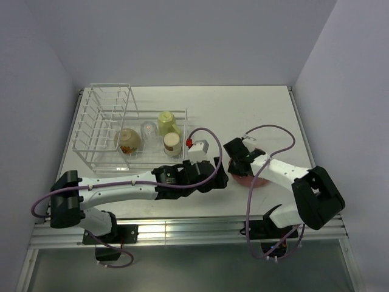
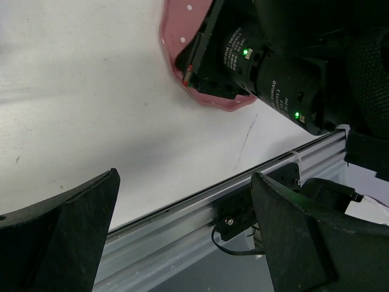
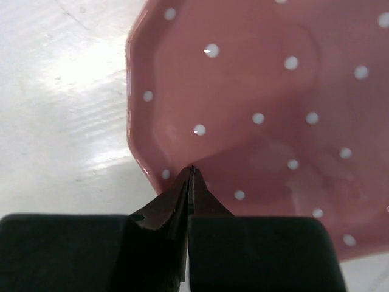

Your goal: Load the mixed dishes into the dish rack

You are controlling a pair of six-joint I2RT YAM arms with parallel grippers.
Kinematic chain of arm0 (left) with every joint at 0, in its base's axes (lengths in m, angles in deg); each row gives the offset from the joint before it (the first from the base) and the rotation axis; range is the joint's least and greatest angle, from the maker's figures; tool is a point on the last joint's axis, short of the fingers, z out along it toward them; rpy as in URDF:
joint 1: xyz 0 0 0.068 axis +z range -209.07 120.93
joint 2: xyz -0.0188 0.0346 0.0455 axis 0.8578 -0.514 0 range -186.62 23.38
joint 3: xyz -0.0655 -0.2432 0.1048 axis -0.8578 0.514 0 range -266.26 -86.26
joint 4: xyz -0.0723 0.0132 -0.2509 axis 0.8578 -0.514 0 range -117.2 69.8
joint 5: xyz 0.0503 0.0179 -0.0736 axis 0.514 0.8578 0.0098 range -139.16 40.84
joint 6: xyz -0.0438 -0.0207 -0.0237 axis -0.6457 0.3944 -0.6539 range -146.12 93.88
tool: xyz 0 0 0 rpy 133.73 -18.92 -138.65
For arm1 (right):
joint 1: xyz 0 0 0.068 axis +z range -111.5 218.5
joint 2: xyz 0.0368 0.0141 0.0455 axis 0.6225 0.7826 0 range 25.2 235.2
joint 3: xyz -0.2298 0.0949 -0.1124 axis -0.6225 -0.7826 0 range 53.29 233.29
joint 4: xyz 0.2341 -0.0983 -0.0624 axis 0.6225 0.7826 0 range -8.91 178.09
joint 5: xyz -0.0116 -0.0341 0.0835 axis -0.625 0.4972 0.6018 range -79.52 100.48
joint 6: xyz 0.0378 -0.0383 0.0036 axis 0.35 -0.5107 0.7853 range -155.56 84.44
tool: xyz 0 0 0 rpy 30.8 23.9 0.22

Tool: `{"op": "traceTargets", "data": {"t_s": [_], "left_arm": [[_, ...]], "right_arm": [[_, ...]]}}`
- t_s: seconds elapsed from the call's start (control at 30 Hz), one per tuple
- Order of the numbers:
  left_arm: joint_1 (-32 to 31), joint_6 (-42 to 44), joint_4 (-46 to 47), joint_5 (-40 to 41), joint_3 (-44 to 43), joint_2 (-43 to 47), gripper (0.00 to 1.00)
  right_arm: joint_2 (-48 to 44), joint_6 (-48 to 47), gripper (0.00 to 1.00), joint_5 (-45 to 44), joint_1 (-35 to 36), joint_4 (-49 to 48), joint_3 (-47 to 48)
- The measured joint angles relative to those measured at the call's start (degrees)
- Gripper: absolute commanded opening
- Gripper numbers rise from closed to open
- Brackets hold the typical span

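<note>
Pink with white dots, the plate [image 3: 255, 109] lies flat on the white table [image 1: 243, 115], near the front edge on the right and well apart from the dish rack [image 1: 97, 115].

The right wrist camera shows the right gripper [image 3: 190, 173] up close. Its two black fingers are pressed together with no gap, and their tips meet at the inner side of the plate's rim. Whether they touch the glaze or hang just above it cannot be told.

From overhead the plate is mostly hidden. Only a sliver of pink shows beneath the right gripper, while the left gripper [image 1: 217, 176] sits just beside it.

The left wrist camera shows what the overhead view does not. The left gripper's fingers are spread wide over bare table, holding nothing. Beyond them is the plate's near edge with the right arm [image 2: 273, 67] over it, and the aluminium rail [image 2: 200, 207] along the table front.

Only the overhead view takes in the rack at the far left. In its low basket are the cream bowl [image 1: 127, 140], the clear tumbler [image 1: 149, 129], the yellow-green mug [image 1: 167, 121] and the small cup [image 1: 172, 143]. Its tall slotted section holds no plate.
</note>
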Motion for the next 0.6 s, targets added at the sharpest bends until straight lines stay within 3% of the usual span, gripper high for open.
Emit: {"op": "traceTargets", "data": {"t_s": [0.3,0.43,0.6], "left_arm": [[-0.24,-1.31,-0.24,0.37,0.42,0.0,0.95],[-0.61,-1.38,-0.09,0.46,2.38,0.0,0.93],[-1.36,-1.38,-0.07,0.39,3.82,-1.62,0.93]], "right_arm": [[-3.56,1.81,0.0,12.76,0.17,-18.05,-7.61],[-10.21,3.02,0.01,19.89,1.25,-16.46,-10.73],[-26.64,2.86,0.3,19.19,1.38,-7.69,-6.62]]}}
